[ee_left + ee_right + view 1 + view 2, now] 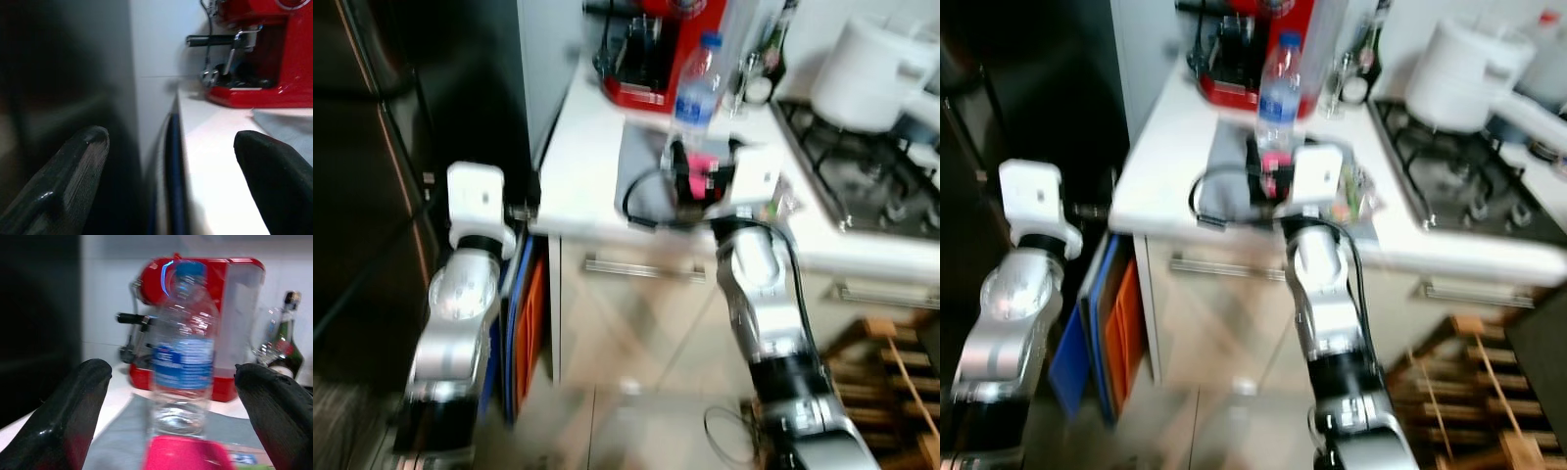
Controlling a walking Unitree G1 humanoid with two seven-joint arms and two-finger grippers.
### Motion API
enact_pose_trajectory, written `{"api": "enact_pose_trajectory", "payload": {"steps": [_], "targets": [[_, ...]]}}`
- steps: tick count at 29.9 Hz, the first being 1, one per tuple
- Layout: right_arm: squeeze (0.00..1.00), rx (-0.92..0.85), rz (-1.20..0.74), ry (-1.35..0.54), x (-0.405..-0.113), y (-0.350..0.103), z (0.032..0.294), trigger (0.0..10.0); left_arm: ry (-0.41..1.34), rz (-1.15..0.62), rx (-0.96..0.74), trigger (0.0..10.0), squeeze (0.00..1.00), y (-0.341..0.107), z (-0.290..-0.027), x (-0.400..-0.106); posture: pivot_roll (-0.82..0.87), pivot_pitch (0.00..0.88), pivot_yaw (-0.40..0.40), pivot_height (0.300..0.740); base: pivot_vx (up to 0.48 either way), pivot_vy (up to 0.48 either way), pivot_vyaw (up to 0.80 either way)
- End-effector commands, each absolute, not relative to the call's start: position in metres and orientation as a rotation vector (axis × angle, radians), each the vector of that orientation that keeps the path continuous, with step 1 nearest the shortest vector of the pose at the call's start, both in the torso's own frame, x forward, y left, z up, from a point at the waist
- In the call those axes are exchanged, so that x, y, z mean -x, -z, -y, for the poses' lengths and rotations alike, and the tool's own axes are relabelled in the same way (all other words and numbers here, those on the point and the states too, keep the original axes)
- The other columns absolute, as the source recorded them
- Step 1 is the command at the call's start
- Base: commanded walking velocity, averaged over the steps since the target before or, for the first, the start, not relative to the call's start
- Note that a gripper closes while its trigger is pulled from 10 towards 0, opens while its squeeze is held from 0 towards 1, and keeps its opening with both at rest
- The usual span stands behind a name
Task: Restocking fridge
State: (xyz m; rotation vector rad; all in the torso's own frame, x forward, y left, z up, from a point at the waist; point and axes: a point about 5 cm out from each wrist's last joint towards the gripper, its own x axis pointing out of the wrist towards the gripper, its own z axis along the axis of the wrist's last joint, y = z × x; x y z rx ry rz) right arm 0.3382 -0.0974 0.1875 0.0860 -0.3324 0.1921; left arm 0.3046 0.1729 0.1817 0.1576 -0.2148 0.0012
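Observation:
A clear water bottle point(183, 357) with a blue cap and blue label stands upright on a grey mat point(641, 171) on the white counter point(582, 147). My right gripper point(173, 373) is open just in front of it at counter height, one finger on each side and neither touching. A blurred pink item point(186, 453) lies on the mat between the gripper and the bottle. The dark fridge point(372, 196) stands to the left. My left gripper point(171, 139) is open and holds nothing, at the counter's left edge by the tall grey side panel point(151, 73).
A red coffee machine point(656, 49) stands behind the bottle, with a dark glass bottle point(288, 333) to its right. A white pot point(867, 73) sits on the gas hob point(871, 176). Blue and orange boards point(524, 323) lean beside the cabinet. Wooden slats point(891, 372) lie at the lower right.

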Motion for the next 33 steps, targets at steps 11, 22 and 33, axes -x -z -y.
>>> {"api": "enact_pose_trajectory", "payload": {"steps": [11,22,33], "targets": [[0.00,-0.097,0.302,-0.085,-0.309,-0.192,0.128,10.0,0.228,0.254,-0.117,10.0,0.00,-0.199,-0.151,-0.302,0.00,0.000,-0.085,0.740,0.000,0.000,0.00],[0.00,-0.109,0.266,-0.133,-0.293,-0.224,0.127,10.0,0.290,0.238,-0.119,10.0,0.00,-0.197,-0.140,-0.303,-0.08,0.000,-0.048,0.740,0.000,0.000,0.00],[0.00,-0.235,0.067,-0.266,-0.296,-0.204,0.106,10.0,0.327,0.230,-0.134,10.0,0.00,-0.196,-0.134,-0.303,-0.05,0.000,-0.048,0.740,0.000,0.000,0.00]]}}
